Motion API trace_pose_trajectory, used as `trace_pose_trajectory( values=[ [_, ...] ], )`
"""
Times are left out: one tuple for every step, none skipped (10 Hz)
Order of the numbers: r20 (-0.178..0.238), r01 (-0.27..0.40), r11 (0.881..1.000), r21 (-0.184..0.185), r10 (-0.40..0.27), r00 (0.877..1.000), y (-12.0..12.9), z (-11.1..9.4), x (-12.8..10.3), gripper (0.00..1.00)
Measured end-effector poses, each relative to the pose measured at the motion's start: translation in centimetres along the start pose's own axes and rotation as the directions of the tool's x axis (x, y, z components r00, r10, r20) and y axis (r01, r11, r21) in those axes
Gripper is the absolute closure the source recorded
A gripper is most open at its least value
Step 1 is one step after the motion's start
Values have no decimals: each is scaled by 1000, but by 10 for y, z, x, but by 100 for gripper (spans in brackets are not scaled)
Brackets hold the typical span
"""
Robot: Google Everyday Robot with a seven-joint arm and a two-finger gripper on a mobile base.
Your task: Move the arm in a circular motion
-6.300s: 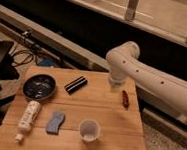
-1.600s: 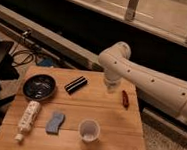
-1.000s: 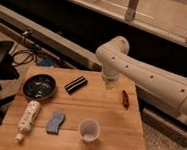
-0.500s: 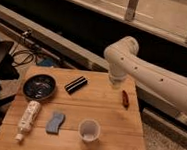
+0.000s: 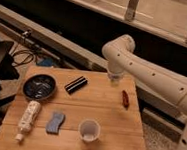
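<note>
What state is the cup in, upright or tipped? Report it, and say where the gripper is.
Upright: the cup stands on the wooden table with its round open mouth facing up. The gripper hangs over the table's far edge, touching nothing.

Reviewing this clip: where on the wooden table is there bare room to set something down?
Free: the table right of the cup, below the red item; also the centre between black bar and cup. Crowded: left side, with pan, tube, sponge. The pincer hangs over the far edge.

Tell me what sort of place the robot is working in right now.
Probably a lab or test area beside a railed ledge. A small wooden table holds staged items: a dark bowl, a cup, a sponge. The arm hangs its gripper over the far edge.
</note>
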Motion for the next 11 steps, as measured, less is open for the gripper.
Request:
trace_pose_trajectory(
  values=[
    [-3, -8, 1000, -8, 8, 1000, -14, 9, -2, 84],
    [2, -17, 1000, -12, 17, 1000, -22, 14, 1, 84],
    [8, -40, 999, -22, 40, 999, -29, 19, 13, 84],
    [26, -70, 996, -46, 71, 997, -30, 24, 26, 80],
    [32, -106, 992, -73, 109, 994, -28, 30, 44, 73],
    [27, -124, 989, -81, 126, 992, -24, 34, 61, 71],
    [25, -116, 991, -73, 118, 993, -20, 32, 72, 78],
    [25, -113, 991, -67, 115, 993, -18, 31, 73, 81],
    [25, -115, 991, -62, 117, 993, -15, 29, 71, 82],
    [24, -128, 990, -62, 130, 991, -1, 26, 62, 82],
    [23, -137, 989, -62, 138, 990, 10, 24, 58, 82]
  ],
)
